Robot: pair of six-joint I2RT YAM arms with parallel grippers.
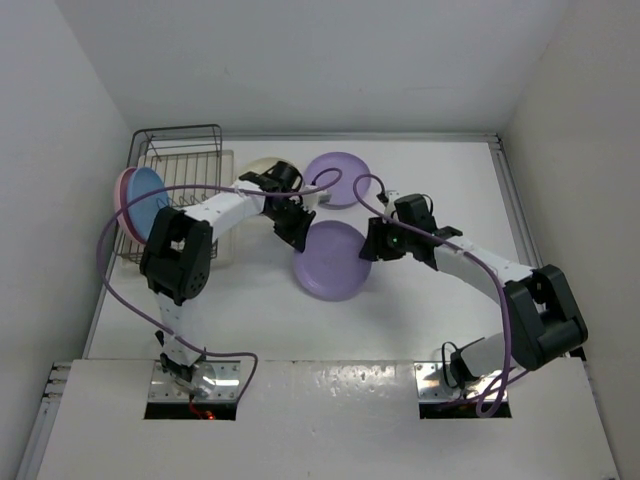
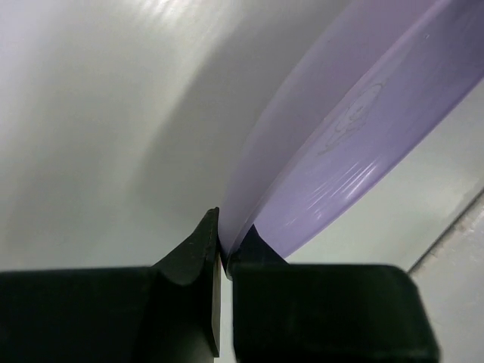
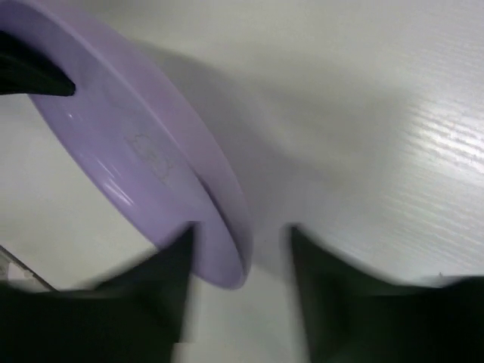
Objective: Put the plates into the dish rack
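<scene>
A lilac plate (image 1: pixel 332 262) is held above the table's middle. My left gripper (image 1: pixel 297 233) is shut on its left rim; in the left wrist view the fingers (image 2: pixel 198 249) pinch the plate's edge (image 2: pixel 325 144). My right gripper (image 1: pixel 372 243) is open at the plate's right rim; in the right wrist view the rim (image 3: pixel 219 249) sits between the spread fingers (image 3: pixel 333 287), touching neither clearly. A second lilac plate (image 1: pixel 339 178) lies flat at the back. A cream plate (image 1: pixel 262 168) is partly hidden behind the left arm. Pink (image 1: pixel 124 195) and blue (image 1: pixel 148 205) plates stand in the dish rack (image 1: pixel 180 150).
The dish rack stands at the back left against the left wall on a pale tray (image 1: pixel 226 240). Purple cables loop over both arms. The table's raised right edge (image 1: pixel 510 200) runs along the right.
</scene>
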